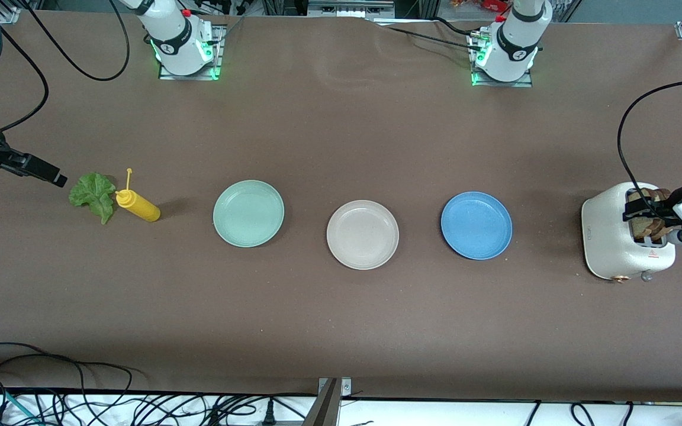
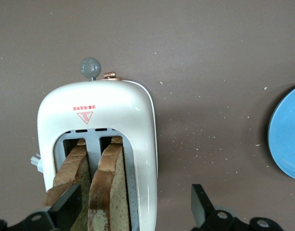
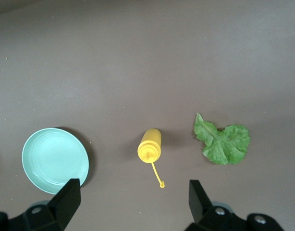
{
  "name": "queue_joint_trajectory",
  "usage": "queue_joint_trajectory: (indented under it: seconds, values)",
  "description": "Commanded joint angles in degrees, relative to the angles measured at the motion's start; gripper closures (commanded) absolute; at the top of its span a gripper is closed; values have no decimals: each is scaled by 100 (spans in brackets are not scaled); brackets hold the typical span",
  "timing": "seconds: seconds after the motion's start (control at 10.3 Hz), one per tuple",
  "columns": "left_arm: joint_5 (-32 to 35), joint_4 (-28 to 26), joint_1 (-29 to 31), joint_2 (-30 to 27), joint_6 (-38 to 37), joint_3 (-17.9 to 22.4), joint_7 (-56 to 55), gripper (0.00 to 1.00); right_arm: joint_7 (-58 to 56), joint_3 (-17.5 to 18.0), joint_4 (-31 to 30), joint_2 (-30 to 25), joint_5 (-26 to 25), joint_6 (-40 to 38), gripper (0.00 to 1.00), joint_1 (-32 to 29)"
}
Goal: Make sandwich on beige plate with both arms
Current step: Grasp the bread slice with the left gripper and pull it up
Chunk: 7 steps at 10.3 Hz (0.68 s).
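Left wrist view — left pincer (image 2: pixel 133 209) open around a bread slice (image 2: pixel 109 192) in the toaster (image 2: pixel 138 110).

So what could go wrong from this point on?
The left gripper hangs open over the toaster with one finger over one of the two bread slices; closing could crumble one or snag it in its slot. The mustard bottle stands near the lettuce leaf, so the open right gripper may topple it.
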Motion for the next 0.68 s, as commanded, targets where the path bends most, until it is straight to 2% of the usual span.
queue_joint_trajectory:
  seconds: [0.0,0.1,0.19,0.29,0.39,0.48,0.58]
  values:
    - [30,-296,92,-100,321,-41,107,0,-98,6,-123,-124,110,40,0,-20]
    - [30,-437,101,-117,488,-41,108,0,-98,-3,-132,-124,110,40,0,-20]
    - [30,-464,119,-126,499,-41,108,8,-98,5,-132,-132,110,40,0,-20]
    - [39,-473,145,-126,481,-41,116,35,-98,6,-132,-124,110,40,0,-29]
    - [48,-491,145,-118,464,-32,421,66,-98,6,-132,-124,110,40,0,-20]
    - [48,-482,189,-91,455,-32,911,88,-98,6,-123,-124,110,40,0,-20]
    - [100,-474,207,-74,455,-14,1134,89,-98,6,-132,-124,110,40,0,-20]
